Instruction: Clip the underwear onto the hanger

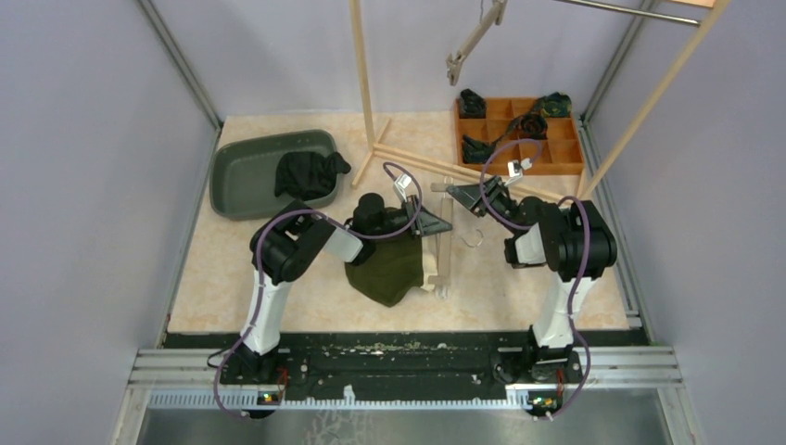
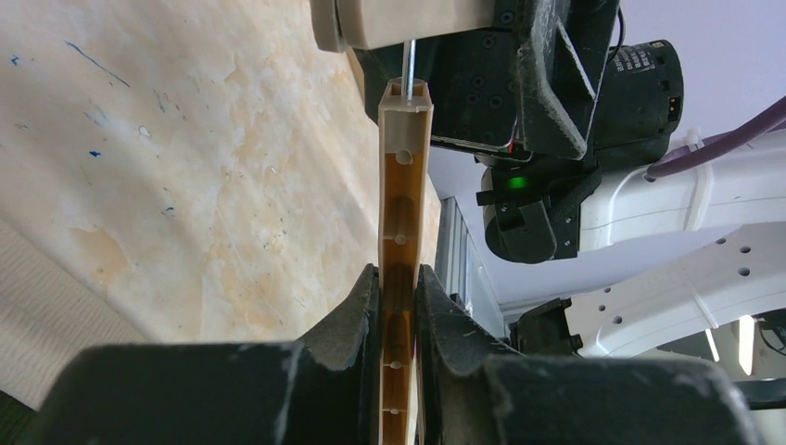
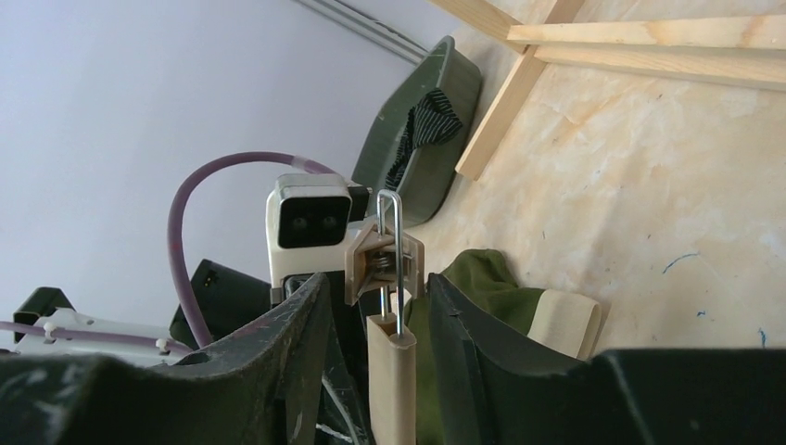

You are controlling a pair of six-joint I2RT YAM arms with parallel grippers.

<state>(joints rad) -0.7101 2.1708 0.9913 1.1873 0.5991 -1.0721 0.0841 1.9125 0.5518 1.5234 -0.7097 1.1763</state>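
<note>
The beige clip hanger [image 1: 444, 243] is held up above the table, one end over the olive-green underwear [image 1: 387, 269] with its cream waistband [image 1: 429, 278]. My left gripper [image 1: 428, 222] is shut on the hanger's bar; in the left wrist view its jaws [image 2: 397, 278] press both sides of the bar [image 2: 405, 185]. My right gripper [image 1: 463, 195] is at the hanger's far end. In the right wrist view it [image 3: 375, 283] is open, its fingers [image 3: 306, 306] astride the bar's end [image 3: 392, 371] with gaps on both sides. The end clip [image 3: 385, 258] stands just beyond, the underwear [image 3: 482, 278] behind it.
A grey-green bin [image 1: 243, 176] holding a dark garment [image 1: 309, 173] sits at the back left. A wooden rack's foot [image 1: 436, 165] and post [image 1: 363, 83] stand behind the hanger. An orange compartment tray [image 1: 561, 153] with dark garments is at the back right. Another hanger [image 1: 468, 46] hangs above.
</note>
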